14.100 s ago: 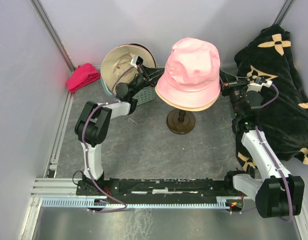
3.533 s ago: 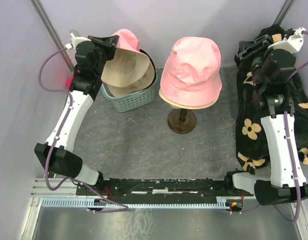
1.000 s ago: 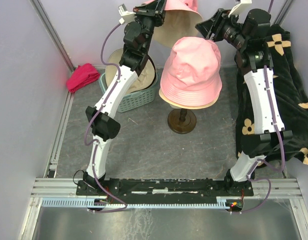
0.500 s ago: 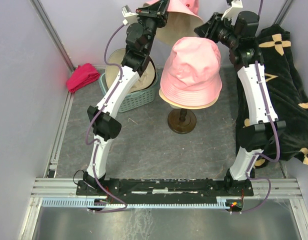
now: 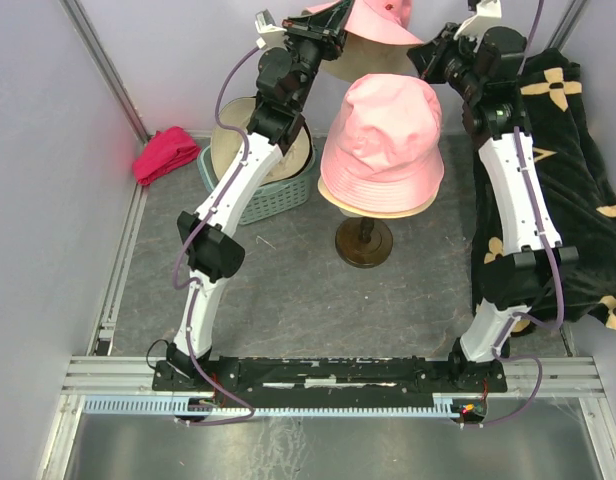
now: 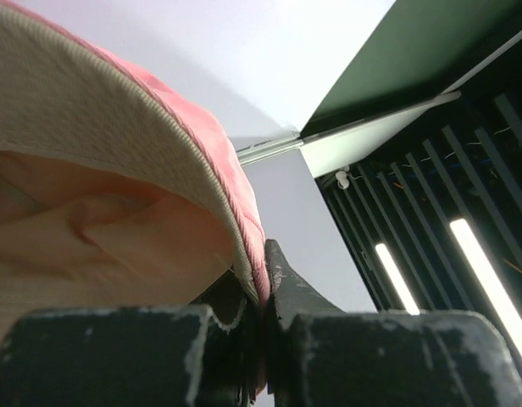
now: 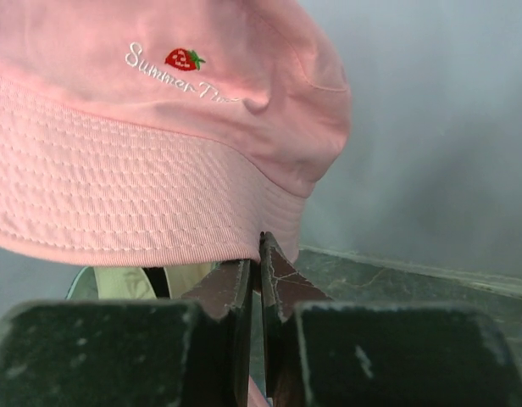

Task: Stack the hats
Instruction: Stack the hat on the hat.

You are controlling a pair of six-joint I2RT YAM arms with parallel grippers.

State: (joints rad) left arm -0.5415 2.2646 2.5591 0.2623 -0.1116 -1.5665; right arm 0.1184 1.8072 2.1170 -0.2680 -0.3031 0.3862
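Here, both arms reach high at the back of the table. Your left gripper [image 6: 263, 284] is clamped tight on the brim of the lifted pink hat [image 5: 376, 20], whose lining is cream. Your right gripper [image 7: 259, 250] shows its jaws drawn to a thin slit, pinching the opposite brim edge below a small strawberry emblem. The hat hangs between them, above the second pink hat [image 5: 383, 140], which sits on the stand [image 5: 363, 243]. A cream hat [image 5: 231, 150] lies in the teal basket [image 5: 256, 205] to the left.
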